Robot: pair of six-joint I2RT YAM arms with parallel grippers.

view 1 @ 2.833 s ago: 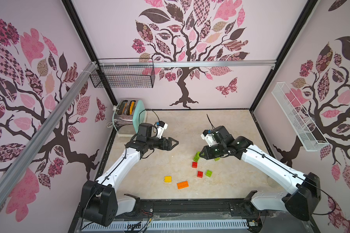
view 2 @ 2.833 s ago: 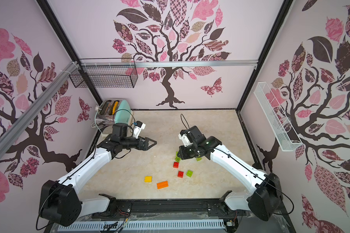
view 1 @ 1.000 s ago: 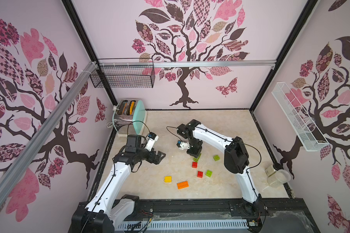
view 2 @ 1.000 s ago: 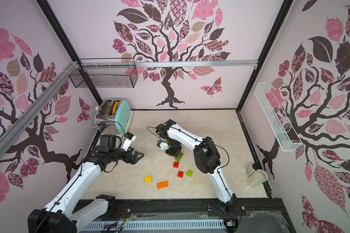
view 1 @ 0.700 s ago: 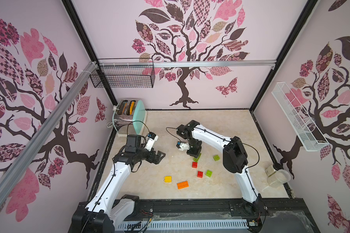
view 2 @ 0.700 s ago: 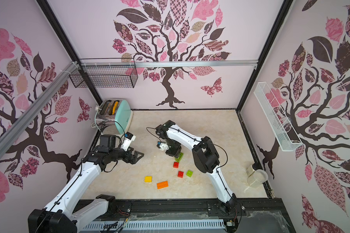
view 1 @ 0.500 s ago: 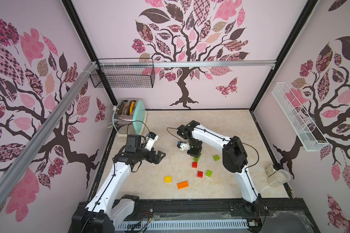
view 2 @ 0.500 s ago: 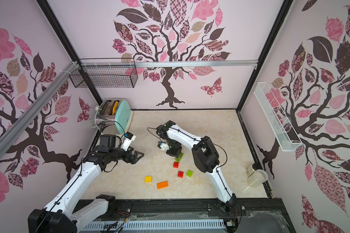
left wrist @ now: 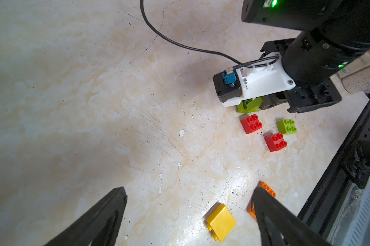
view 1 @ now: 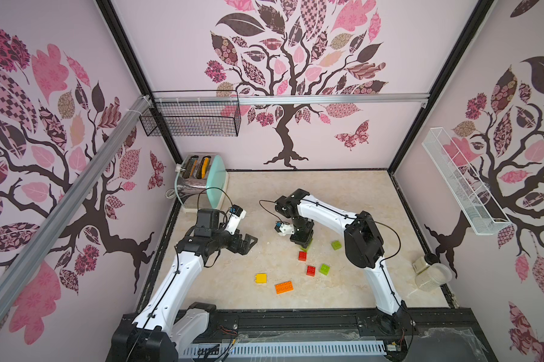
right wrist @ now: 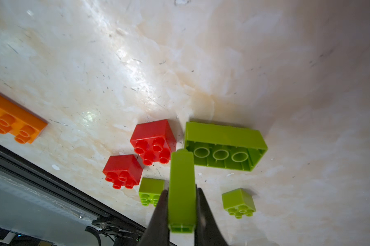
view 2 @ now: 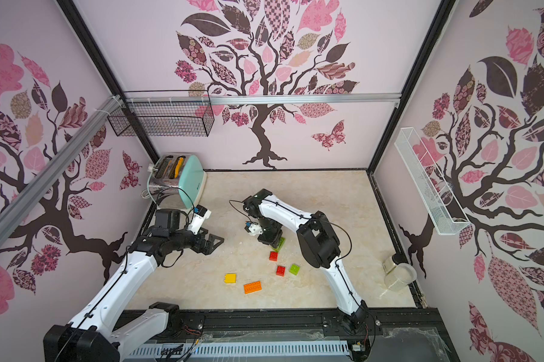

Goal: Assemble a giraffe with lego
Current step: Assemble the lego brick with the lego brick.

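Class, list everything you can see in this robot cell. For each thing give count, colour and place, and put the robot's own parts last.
red bricks: two, red, mid-table, close together
small green bricks: two, lime, right of the reds
long green brick: one, lime, table, beside right gripper, underside showing
held green brick: one, lime, in right gripper
yellow brick: one, yellow, front of table
orange brick: one, orange, beside the yellow
toaster: one, mint and silver, back left corner
wire basket: one, black, back wall
rack: one, white, right wall
jars: two, clear, by right wall
table: one, beige marble, underneath everything
left gripper: one, black, open and empty, above table
right gripper: one, black, shut on held green brick
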